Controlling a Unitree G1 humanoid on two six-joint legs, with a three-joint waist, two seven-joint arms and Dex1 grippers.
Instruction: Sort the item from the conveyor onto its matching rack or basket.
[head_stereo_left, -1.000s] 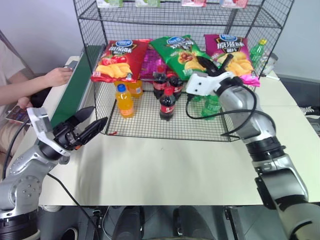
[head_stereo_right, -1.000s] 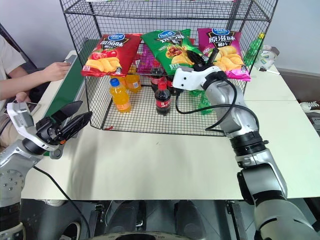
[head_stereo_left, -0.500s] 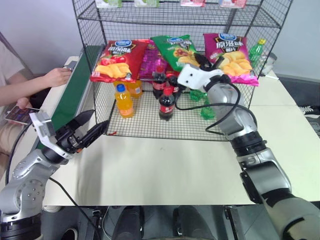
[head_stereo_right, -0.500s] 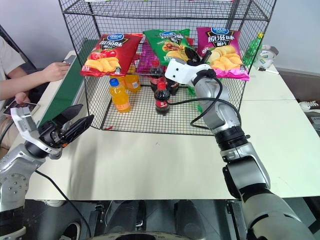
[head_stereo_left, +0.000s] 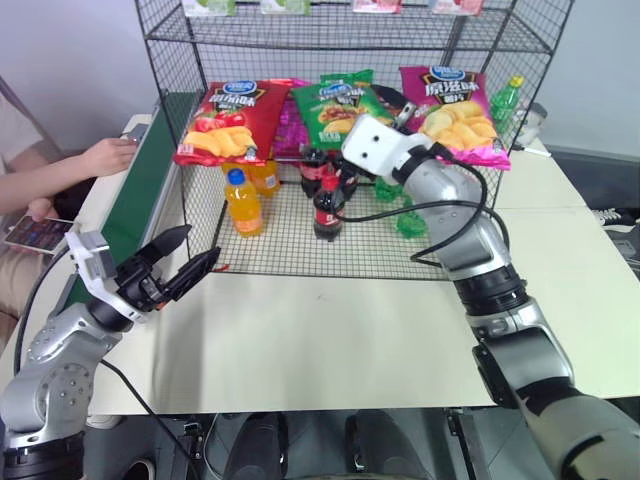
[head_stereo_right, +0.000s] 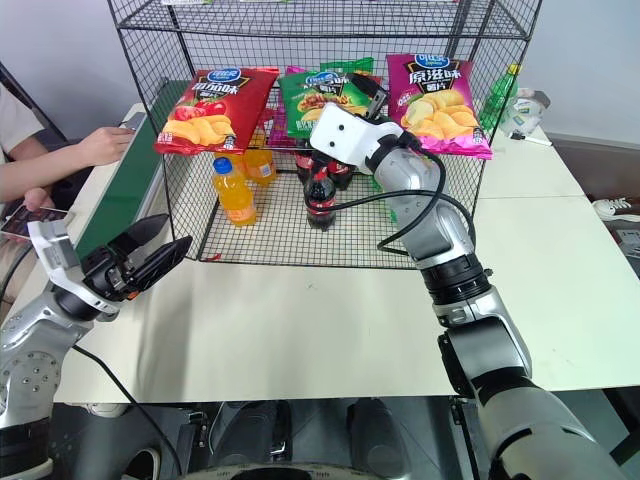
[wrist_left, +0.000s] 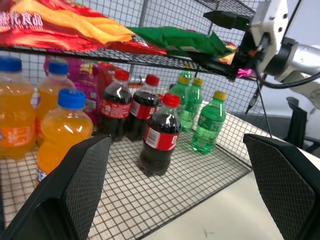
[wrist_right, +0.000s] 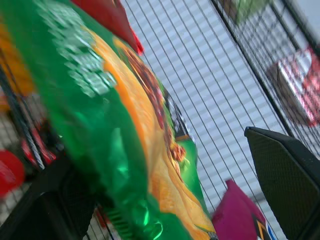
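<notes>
1. Green foil marks the crisp bag (head_stereo_left: 335, 103), which lies on the shelf of the black wire rack (head_stereo_left: 300, 225) between a red crisp bag (head_stereo_left: 228, 121) and a magenta crisp bag (head_stereo_left: 449, 112). The right tool (head_stereo_left: 398, 104) sits at the green bag's edge, fingers spread. The left tool (head_stereo_left: 182, 262) hovers over the pale tabletop (head_stereo_left: 330, 325), fingers spread and empty, beside the dark-green conveyor (head_stereo_left: 140, 205). A person's hand (head_stereo_left: 108, 156) rests by the belt.
2. In the right eye view, orange drink bottles (head_stereo_right: 229, 188) and cola bottles (head_stereo_right: 321, 187) stand on the rack's lower level.
3. The left wrist view shows cola and green bottles (wrist_left: 208, 122) under the shelf holding the bags.
4. In the right wrist view the green bag lies against one finger (wrist_right: 287, 185), the other well apart.
</notes>
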